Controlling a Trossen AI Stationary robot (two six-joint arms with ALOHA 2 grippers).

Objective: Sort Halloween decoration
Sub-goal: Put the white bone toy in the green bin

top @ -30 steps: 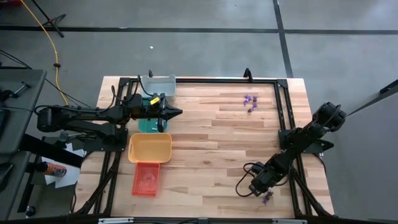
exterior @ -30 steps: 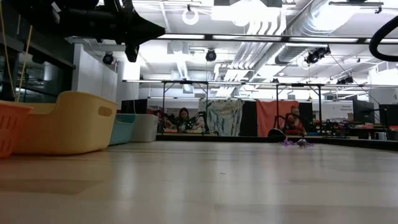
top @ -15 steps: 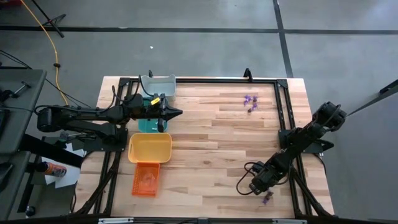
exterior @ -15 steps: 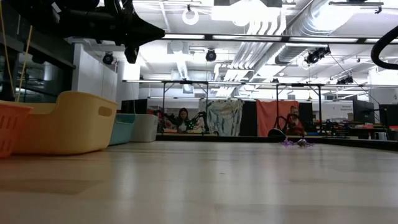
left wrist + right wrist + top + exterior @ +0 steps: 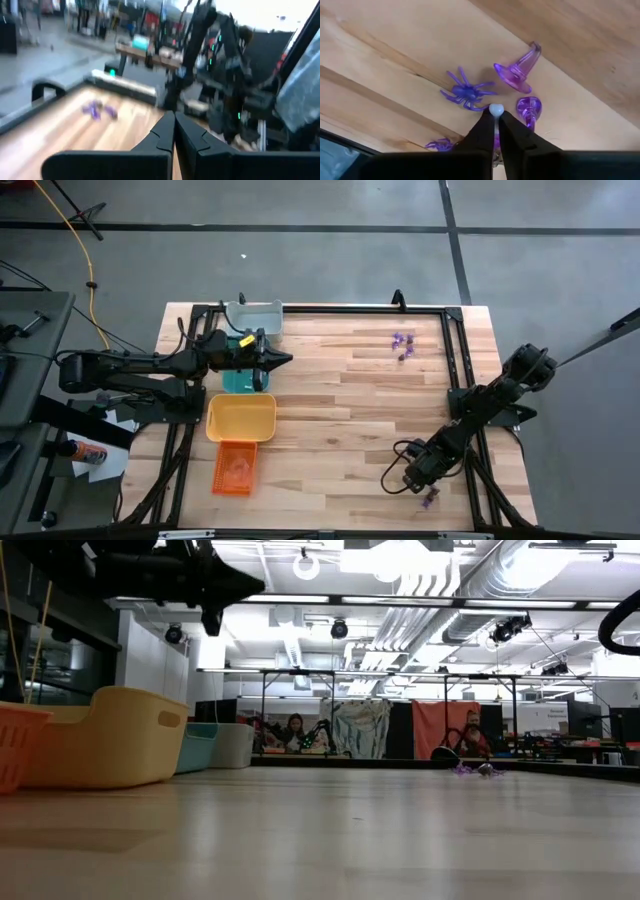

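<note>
The Halloween decoration lies in two small clusters: purple trinkets (image 5: 403,343) near the far right of the table, and a second cluster (image 5: 432,498) at the near right edge. In the right wrist view that cluster shows a purple spider (image 5: 467,92), a purple witch hat (image 5: 519,71) and a purple piece (image 5: 530,107) lying on the wood. My right gripper (image 5: 495,120) points down among them, shut on a small whitish trinket (image 5: 495,108). My left gripper (image 5: 285,360) hovers shut and empty over the teal tray (image 5: 236,380). My right gripper pinches the whitish trinket (image 5: 495,109) between its two fingertips; only a small round part shows past the tips. The fingers come from above, pointing down at the table. Whether the trinket is off the wood I cannot tell.
Along the table's left side stand a grey tray (image 5: 255,317), the teal tray, a yellow tray (image 5: 241,418) and an orange tray (image 5: 235,468). A black frame (image 5: 455,360) runs along the table's edges. The wood between the trays and the trinkets is bare.
</note>
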